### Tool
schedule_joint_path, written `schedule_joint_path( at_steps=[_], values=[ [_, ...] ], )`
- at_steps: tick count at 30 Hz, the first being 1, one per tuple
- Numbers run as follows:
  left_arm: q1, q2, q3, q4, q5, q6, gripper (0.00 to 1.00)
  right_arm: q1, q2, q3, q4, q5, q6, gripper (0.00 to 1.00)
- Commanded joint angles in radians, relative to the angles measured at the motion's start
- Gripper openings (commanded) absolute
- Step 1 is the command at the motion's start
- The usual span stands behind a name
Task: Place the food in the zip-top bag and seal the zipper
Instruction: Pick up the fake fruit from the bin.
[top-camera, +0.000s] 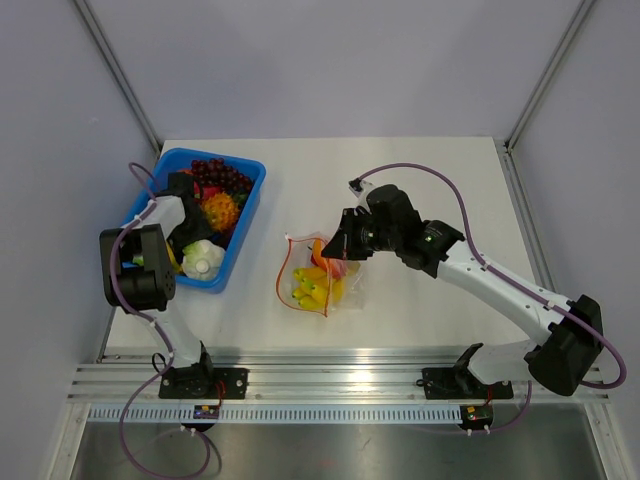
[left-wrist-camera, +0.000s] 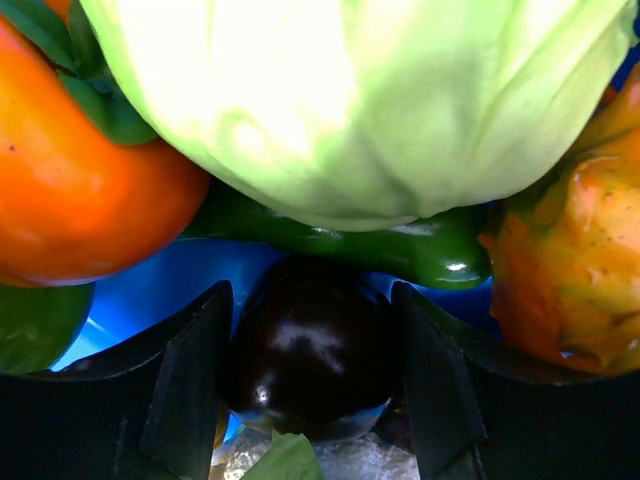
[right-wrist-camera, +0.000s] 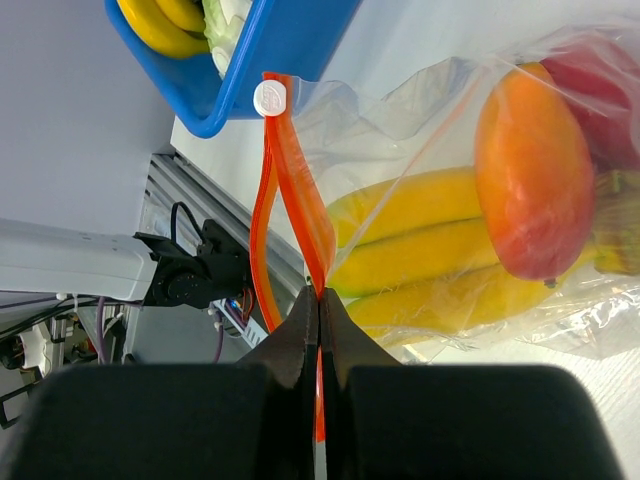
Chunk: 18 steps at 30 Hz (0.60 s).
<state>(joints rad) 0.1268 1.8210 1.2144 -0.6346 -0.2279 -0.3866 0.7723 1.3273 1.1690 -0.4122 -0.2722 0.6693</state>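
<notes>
The clear zip-top bag (top-camera: 322, 280) lies mid-table holding food: yellow bananas (right-wrist-camera: 430, 250), an orange mango (right-wrist-camera: 535, 190) and a red piece (right-wrist-camera: 610, 90). My right gripper (right-wrist-camera: 319, 295) is shut on the red-orange zipper (right-wrist-camera: 300, 190) at the bag's mouth. The two strips stand apart between it and the white slider (right-wrist-camera: 269, 97). In the top view this gripper (top-camera: 337, 245) is near the bag's top edge. My left gripper (left-wrist-camera: 312, 300) is down in the blue tray (top-camera: 250, 190), its jaws closed against both sides of a glossy dark purple eggplant (left-wrist-camera: 310, 360).
The tray also holds dark grapes (top-camera: 220, 178), a spiky orange fruit (top-camera: 222, 210) and a pale cabbage (top-camera: 203, 260). Close around the left gripper are the cabbage (left-wrist-camera: 370, 100), an orange fruit (left-wrist-camera: 80, 190) and a green pepper (left-wrist-camera: 420, 250). Metal rails (top-camera: 320, 375) run along the near edge.
</notes>
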Motion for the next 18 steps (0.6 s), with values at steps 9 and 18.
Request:
schedule_joint_path(
  at_steps=[9,18],
  values=[
    [-0.004,-0.265,0.062,-0.066,0.010,0.021,0.14,0.007,-0.026,0.024,0.027,0.011,-0.002,0.00],
    [-0.004,-0.331,0.125,-0.129,0.027,0.060,0.12,0.007,-0.034,0.012,0.033,0.007,0.006,0.00]
  ],
)
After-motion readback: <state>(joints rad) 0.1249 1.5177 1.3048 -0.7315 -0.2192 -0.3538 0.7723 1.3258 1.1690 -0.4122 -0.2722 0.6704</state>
